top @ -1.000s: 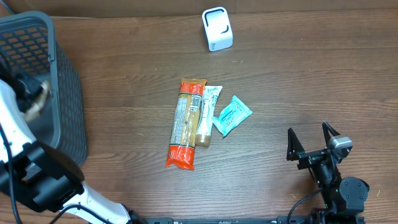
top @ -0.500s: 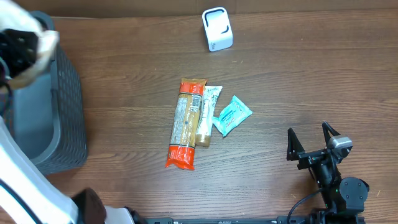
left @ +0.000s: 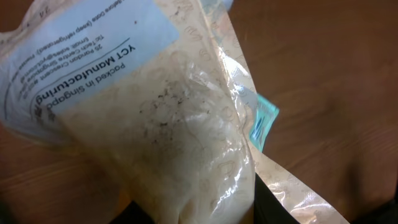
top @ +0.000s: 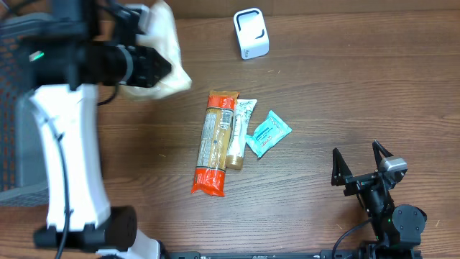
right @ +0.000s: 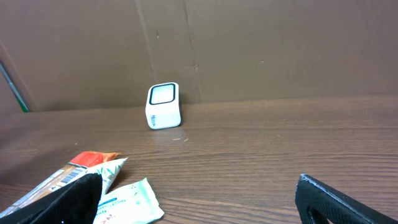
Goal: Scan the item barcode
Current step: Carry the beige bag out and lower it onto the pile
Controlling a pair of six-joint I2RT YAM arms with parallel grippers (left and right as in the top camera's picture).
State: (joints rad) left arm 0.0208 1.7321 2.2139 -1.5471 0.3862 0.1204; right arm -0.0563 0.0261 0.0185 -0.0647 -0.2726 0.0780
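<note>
Left gripper (top: 162,68) is clamped on one end of the pale powder pouch (top: 166,34), with the scanner (top: 251,33) off to its right. The floppy bag could sag or slip and hide the barcode. Right gripper (top: 357,167) is wide open and empty.

Soft, even light is coming from overhead, throwing only faint shadows on the counter (top: 323,93). In the left wrist view the bag (left: 186,143) is looming close and blurring slightly, its plastic catching mild glare.

The pouch (top: 167,32) is cream, the scanner (top: 251,33) white, packet (top: 213,144) orange.
</note>
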